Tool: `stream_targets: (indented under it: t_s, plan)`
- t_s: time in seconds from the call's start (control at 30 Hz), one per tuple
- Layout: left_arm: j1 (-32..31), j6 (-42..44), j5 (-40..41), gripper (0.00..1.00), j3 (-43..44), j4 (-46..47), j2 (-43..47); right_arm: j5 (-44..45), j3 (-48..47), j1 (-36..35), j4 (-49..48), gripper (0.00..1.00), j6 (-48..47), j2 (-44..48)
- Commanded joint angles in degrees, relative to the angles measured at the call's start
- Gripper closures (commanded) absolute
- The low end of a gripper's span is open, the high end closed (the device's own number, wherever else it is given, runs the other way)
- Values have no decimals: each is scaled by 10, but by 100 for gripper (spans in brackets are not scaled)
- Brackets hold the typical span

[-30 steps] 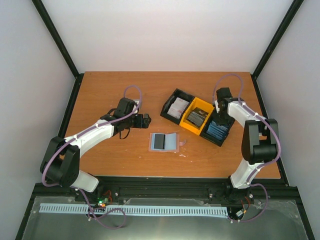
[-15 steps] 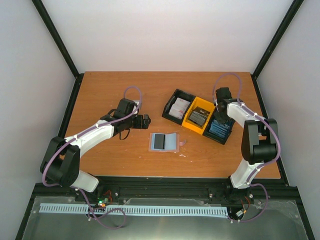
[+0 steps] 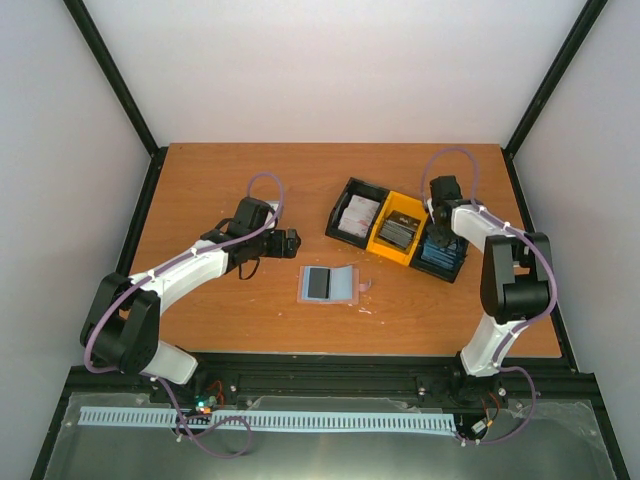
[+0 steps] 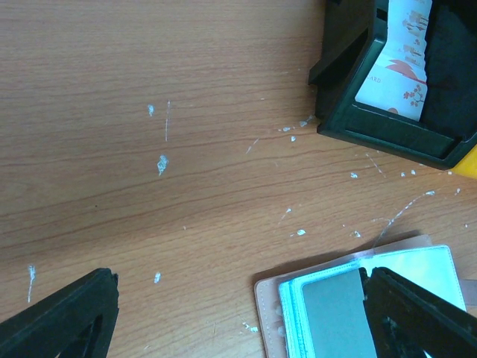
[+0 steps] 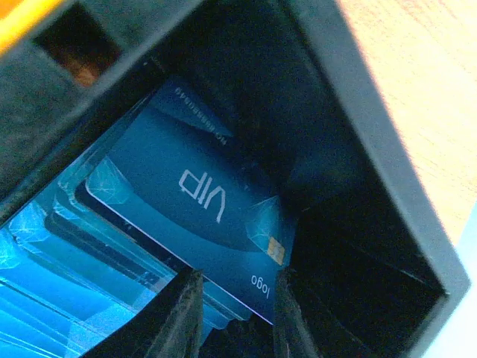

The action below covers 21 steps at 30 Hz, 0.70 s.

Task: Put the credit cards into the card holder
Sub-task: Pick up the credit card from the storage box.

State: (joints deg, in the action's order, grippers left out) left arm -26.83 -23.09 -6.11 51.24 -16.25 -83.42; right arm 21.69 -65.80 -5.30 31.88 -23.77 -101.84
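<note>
The card holder [image 3: 330, 285] lies open at mid-table, tan-pink rim, pale blue inside, with a dark grey card in its left slot; it also shows in the left wrist view [image 4: 358, 298]. Blue credit cards [image 5: 186, 194] are stacked in the right black bin [image 3: 442, 256]. My right gripper [image 3: 437, 238] is down in that bin, its jaws [image 5: 235, 298] open and straddling the near end of the top blue "VIP" card. White-and-red cards [image 4: 402, 60] sit in the left black bin [image 3: 357, 215], dark grey cards in the yellow bin [image 3: 397, 233]. My left gripper [image 3: 288, 241] hovers wide open [image 4: 237, 298] and empty by the holder's left edge.
The three bins stand in a slanted row right of centre. Bare wooden table [image 3: 220, 180] lies left and behind. A black frame [image 3: 150, 180] edges the table. Small white flecks mark the wood near the holder.
My right gripper has pushed a little further into the blue-card bin, and the bin row has shifted slightly. The left arm has not moved.
</note>
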Motion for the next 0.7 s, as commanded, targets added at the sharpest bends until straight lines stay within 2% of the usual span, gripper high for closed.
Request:
stream_targets:
  t_s: [0.0,0.17,0.27,0.67]
  plan:
    - [2,7,8,9,1,13,5,-12,2,-1,-17,73,-10,-17]
    - [2,6,8,9,1,13,5,4,-3,-1,-39,83,-21,-29]
    - [2,5,8,9,2,13,5,22,-2,-1,-56,86,-32,-30]
    - [2,5,9,9,5,12,1,41,-21,-1,-48,85,-47,-33]
